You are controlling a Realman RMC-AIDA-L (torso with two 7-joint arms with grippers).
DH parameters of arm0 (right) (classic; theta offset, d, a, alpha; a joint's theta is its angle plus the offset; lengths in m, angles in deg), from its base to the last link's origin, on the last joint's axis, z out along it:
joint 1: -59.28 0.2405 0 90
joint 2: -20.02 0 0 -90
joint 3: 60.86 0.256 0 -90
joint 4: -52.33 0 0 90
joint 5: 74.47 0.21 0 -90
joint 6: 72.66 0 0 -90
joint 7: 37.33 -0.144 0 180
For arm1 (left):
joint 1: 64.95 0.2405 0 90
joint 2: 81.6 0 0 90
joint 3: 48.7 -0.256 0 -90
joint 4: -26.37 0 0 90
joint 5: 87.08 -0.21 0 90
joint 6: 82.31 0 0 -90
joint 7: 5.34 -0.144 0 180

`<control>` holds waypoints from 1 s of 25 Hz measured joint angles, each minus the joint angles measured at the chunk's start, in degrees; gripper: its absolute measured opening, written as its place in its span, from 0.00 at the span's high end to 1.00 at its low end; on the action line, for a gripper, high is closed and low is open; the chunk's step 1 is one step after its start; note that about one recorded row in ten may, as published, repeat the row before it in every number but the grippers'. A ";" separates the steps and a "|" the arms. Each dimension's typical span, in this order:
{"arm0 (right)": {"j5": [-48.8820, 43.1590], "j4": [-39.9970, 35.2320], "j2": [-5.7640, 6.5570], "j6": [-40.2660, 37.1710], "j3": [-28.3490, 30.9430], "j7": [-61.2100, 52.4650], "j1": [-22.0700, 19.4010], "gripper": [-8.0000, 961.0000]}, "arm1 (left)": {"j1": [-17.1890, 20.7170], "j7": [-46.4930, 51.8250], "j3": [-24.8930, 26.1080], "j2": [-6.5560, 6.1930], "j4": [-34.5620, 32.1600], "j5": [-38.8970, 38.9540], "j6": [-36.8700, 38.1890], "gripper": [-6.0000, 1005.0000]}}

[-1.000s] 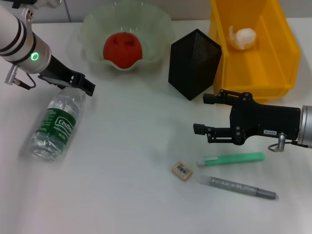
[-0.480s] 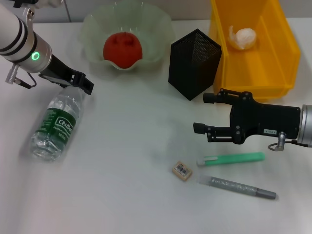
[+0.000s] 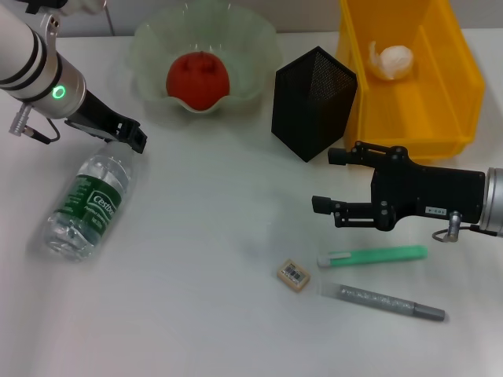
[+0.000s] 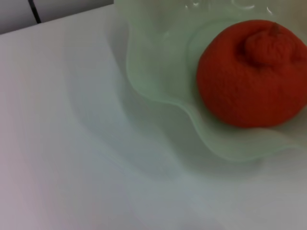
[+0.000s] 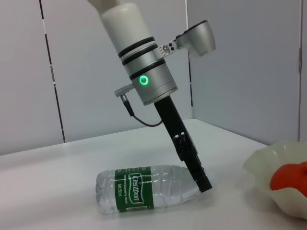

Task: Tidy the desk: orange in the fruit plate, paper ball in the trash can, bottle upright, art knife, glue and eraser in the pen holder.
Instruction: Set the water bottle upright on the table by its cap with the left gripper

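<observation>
Bottle [image 3: 85, 204] lying flat on table [image 3: 196, 298] w/ bare room all round, cap end up against left gripper [image 3: 134, 140], whose fingers are half open and closing at the neck. Right gripper [image 3: 326, 181] spread, holding nothing, hovering well above bare table behind art knife [image 3: 373, 255], near pen holder [image 3: 313, 102] and trash can [image 3: 409, 133] front edge.

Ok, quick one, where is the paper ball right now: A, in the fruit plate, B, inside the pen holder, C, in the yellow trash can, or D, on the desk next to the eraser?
C: the paper ball lies inside the yellow trash can, at its far end, in the head view.
</observation>
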 joint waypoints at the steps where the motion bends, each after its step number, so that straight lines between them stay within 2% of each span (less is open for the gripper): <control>1: 0.03 0.00 0.00 0.00 0.02 0.00 0.00 0.14 | -0.03 -0.03 0.00 0.02 0.00 0.01 0.04 0.56; 11: 0.06 0.00 0.13 0.01 0.17 0.00 0.00 0.14 | 0.04 -1.24 0.77 0.05 -1.03 0.81 0.79 0.56; 25: 0.21 0.00 0.25 0.08 0.15 0.00 0.08 0.14 | 3.79 -6.45 1.37 0.69 -14.45 6.86 8.68 0.56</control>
